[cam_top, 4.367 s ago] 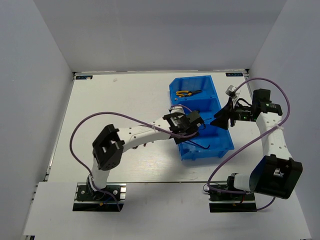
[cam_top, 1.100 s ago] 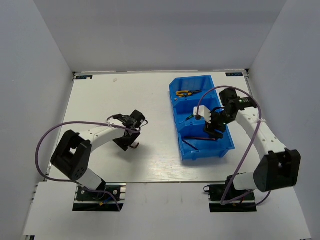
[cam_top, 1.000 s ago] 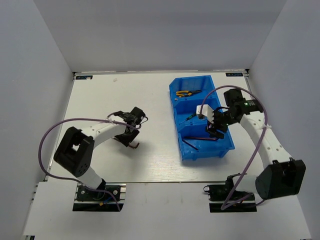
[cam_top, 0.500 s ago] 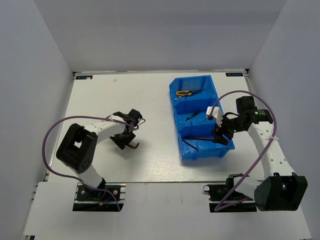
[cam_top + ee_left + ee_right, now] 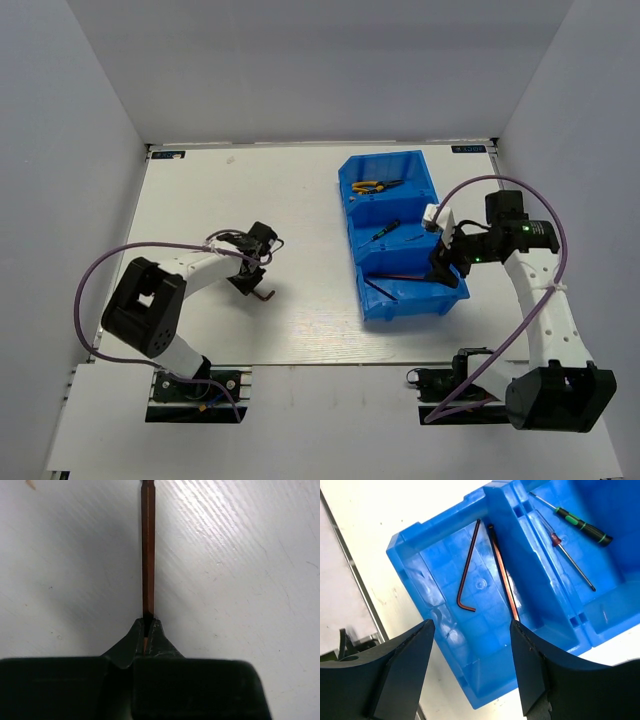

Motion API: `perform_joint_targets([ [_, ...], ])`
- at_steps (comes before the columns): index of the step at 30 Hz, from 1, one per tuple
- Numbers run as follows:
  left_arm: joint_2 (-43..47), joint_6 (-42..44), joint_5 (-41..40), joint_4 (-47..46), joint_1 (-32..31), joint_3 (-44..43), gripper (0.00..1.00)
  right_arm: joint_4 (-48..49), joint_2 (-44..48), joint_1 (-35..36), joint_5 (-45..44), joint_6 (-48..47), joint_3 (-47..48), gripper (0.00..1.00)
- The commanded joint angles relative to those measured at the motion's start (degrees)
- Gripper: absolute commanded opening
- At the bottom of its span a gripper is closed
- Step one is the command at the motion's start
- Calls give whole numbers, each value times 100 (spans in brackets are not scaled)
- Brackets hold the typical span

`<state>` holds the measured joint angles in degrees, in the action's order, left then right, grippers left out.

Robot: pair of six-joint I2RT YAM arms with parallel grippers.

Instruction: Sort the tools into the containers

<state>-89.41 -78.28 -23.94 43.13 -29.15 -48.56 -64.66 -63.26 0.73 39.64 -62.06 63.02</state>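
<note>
On the table's left half, my left gripper (image 5: 256,279) is shut on a thin dark hex key (image 5: 264,293) that lies flat. In the left wrist view the hex key's (image 5: 148,550) shaft runs straight away from the pinched jaws of the left gripper (image 5: 147,626). The three joined blue containers (image 5: 412,303) stand right of centre. Yellow-handled pliers (image 5: 376,185) lie in the far one and a screwdriver (image 5: 386,229) in the middle one. My right gripper (image 5: 470,626) hangs open and empty over the near container (image 5: 481,690), which holds two hex keys (image 5: 467,575).
Purple cables loop from both arms over the table. The middle bin holds a green-and-black-handled screwdriver (image 5: 582,526) and a thinner one (image 5: 570,562). White walls close in the table on the left, right and far sides.
My left gripper has shut on the hex key on the table. My right gripper has moved only a little, staying over the right side of the bins.
</note>
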Motion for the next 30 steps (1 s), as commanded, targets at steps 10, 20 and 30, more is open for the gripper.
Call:
perform_joint_targets([
  [10, -304, 5013, 3577, -3372, -652, -1374, 0, 1461, 148, -354, -410, 2073, -26, 0],
  [20, -1554, 6535, 5717, -4094, -1927, -3001, 0, 2125, -63, -723, -993, 3069, -88, 0],
  [30, -2599, 6932, 5052, -2627, -2438, -4196, 78, 1942, -195, -1014, -739, 3025, -71, 34],
])
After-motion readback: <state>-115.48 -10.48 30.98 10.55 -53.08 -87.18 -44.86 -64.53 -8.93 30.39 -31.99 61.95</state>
